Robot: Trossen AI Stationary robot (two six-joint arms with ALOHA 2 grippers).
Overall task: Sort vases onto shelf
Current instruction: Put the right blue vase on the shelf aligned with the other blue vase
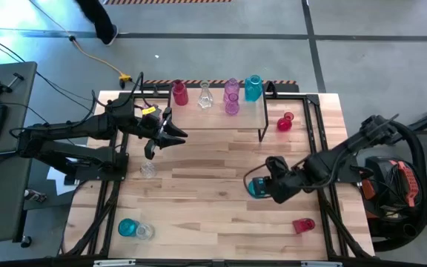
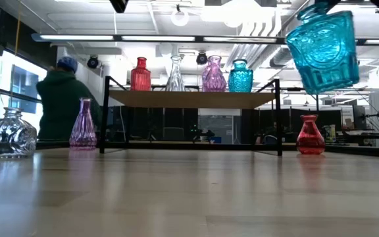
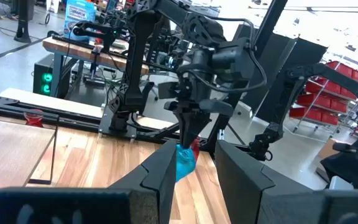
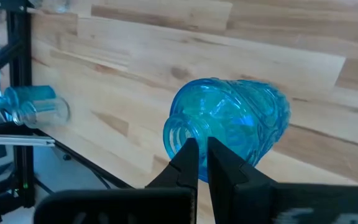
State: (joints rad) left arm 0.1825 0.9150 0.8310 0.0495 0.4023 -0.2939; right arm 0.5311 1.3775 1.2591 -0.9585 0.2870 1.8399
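Right now your right gripper (image 1: 262,187) is clamping the rim of a teal blue vase (image 4: 232,127), a bulbous, ribbed, translucent piece, and is holding it tilted in the air above the table (image 1: 213,215), in front of the shelf (image 1: 247,119). Your left gripper (image 1: 170,135) is hovering near the shelf's left end, fingers apart and apparently gripping nothing, though that view is poor.
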